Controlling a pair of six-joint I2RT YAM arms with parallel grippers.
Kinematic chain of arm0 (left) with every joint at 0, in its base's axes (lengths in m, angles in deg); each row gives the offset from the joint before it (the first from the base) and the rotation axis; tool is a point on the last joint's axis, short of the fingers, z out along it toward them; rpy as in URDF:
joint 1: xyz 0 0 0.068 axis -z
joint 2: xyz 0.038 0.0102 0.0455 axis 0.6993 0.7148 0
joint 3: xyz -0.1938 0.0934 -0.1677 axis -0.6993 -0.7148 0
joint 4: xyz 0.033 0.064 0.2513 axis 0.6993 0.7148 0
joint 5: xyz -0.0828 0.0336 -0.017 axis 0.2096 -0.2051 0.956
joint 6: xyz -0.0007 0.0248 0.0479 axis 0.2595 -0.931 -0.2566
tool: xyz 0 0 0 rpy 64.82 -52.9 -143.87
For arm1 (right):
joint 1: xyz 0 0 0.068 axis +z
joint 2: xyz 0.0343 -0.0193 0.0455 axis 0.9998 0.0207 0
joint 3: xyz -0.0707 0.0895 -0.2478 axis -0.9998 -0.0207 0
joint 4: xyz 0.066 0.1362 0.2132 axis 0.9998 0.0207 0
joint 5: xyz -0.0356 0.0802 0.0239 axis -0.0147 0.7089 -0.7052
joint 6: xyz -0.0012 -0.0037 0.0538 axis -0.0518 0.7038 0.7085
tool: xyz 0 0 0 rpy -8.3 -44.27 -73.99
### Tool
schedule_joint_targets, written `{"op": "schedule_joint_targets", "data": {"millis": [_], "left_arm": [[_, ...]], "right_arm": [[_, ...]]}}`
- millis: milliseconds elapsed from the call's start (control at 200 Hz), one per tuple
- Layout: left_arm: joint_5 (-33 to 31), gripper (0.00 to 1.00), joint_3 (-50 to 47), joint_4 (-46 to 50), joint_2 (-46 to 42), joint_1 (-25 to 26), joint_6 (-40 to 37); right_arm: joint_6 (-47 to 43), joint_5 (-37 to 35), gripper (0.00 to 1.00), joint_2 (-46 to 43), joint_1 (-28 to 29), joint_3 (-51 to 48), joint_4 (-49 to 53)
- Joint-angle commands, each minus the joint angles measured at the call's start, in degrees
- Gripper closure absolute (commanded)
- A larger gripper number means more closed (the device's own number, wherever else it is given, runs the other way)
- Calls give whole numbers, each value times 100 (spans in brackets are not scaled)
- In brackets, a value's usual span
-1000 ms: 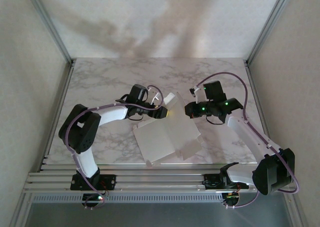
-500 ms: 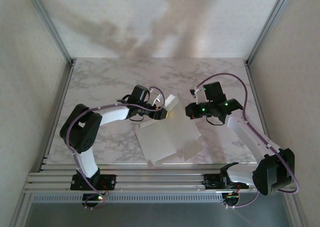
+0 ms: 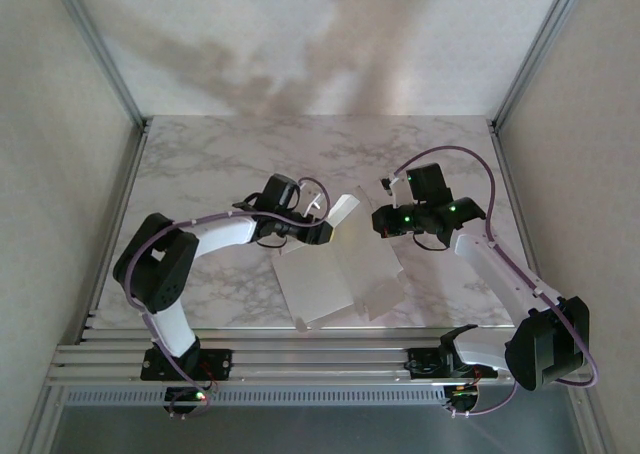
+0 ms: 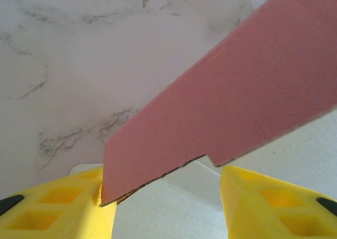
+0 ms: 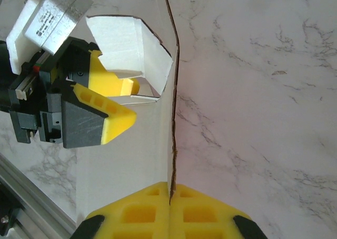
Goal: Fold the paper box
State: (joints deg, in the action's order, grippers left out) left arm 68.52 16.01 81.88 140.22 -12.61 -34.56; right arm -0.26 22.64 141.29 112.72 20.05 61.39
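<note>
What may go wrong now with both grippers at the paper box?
The pink flap touches the open left gripper on one side only; closing may catch just its corner and crumple it. The right gripper pinches the paper box by a thin edge, so a pull might slip it free.

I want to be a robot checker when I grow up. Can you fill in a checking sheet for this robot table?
Surface: marble-patterned table, bare around the card.
Job's things: paper box lies unfolded, white side up; one flap is lifted and shows its pink side.
Clutter: nothing seen.
Grippers: left hand is open, its fingers on either side of the lifted flap; right hand is shut on the edge of the paper box.
Cables: purple cables run along both arms, clear of the card.
Surroundings: plain walls with a metal frame.
</note>
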Motion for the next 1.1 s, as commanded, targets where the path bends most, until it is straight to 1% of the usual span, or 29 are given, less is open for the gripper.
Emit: {"op": "schedule_joint_targets", "data": {"millis": [0, 90, 285, 681, 961, 1091], "left_arm": [[55, 49, -170, -98, -276, 100, 314], [84, 51, -234, -249, -304, 172, 482], [44, 52, -261, -392, -186, 321, 690], [-81, 52, -64, -853, 376, 525, 1061], [24, 52, 10, -1518, 636, 663, 1509], [29, 52, 140, -1609, 778, 716, 1598]], "right_arm": [[15, -111, 100, -124, 40, -56, -29], [32, -104, 100, -131, 42, -56, -42], [41, -84, 100, -161, 38, -38, -43], [37, 28, 100, -166, 42, -124, -86], [15, 94, 100, -86, 51, -230, -89], [33, 96, 100, -47, 51, -280, -125]]}}
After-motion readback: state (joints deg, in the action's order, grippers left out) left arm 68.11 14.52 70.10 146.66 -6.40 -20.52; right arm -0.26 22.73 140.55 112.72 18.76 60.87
